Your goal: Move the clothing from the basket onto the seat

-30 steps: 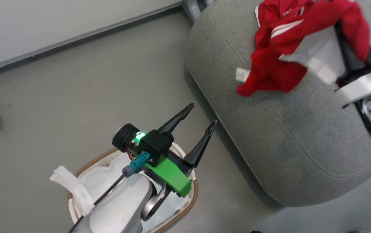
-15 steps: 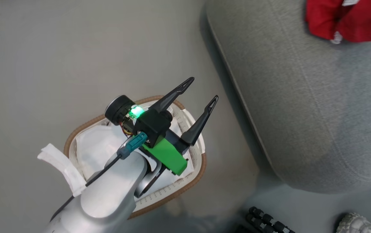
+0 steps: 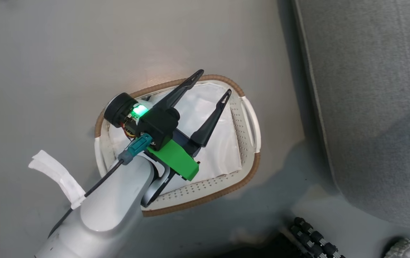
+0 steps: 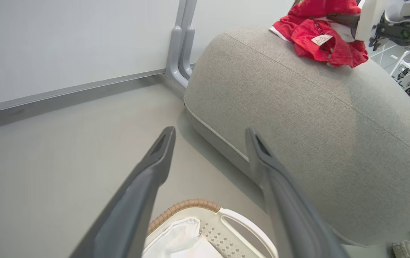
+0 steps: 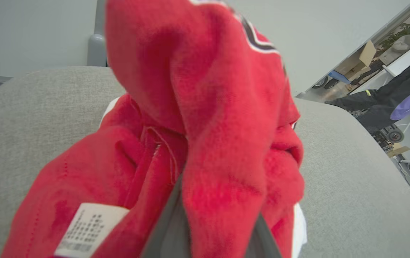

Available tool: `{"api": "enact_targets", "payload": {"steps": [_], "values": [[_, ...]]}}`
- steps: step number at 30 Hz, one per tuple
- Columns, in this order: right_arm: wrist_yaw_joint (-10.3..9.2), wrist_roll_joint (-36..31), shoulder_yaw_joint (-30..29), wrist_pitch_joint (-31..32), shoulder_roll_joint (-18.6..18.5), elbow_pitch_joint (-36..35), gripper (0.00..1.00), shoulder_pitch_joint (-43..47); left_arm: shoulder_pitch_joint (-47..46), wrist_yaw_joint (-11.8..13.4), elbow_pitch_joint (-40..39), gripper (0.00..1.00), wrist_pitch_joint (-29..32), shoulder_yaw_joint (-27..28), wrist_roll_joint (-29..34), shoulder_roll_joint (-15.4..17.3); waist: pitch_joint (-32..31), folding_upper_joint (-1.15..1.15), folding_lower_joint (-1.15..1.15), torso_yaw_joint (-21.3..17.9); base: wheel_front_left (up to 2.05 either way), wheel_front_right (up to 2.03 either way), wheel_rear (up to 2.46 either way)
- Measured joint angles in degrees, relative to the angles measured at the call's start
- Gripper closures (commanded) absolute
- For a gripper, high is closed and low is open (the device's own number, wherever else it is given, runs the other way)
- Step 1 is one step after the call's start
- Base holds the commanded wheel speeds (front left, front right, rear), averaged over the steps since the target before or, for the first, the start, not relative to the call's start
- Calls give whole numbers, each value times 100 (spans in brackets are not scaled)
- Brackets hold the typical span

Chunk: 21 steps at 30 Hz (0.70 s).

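Hovering left gripper (image 3: 215,81): fingers spread wide with nothing between them. It hangs over the basket (image 3: 249,168), probably parked clear of the drop.
Basket: directly beneath the left fingers. White liner (image 3: 222,143) exposed, and no red cloth where the arm leaves it uncovered.
Right gripper (image 5: 222,229): pinching a fold of the clothing (image 5: 197,107), which drapes over both fingers.
Clothing: heaped on the seat (image 4: 298,125), ahead and to the right of the left fingertips.
Judgement: the cloth peaks upward because the right fingers hold it. Release not yet made.
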Motion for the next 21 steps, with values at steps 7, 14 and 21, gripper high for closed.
{"api": "enact_targets", "payload": {"steps": [7, 14, 21], "values": [[0, -167, -459, -85, 241, -21, 0, 390, 95, 0, 219, 0, 0, 190, -57, -34, -78, 0, 0, 177, 0, 0, 0], [0, 163, -11, -83, 702, -928, 0, 1247, 433, 0, 405, 0, 0, 505, -62, -122, -577, 0, 0, 170, 0, 0, 0], [0, 1022, 777, -83, 1022, -2124, 0, 2186, 923, 0, 483, 0, 0, 1040, 4, -274, -1240, 0, -1, 155, 0, 0, 0]]}}
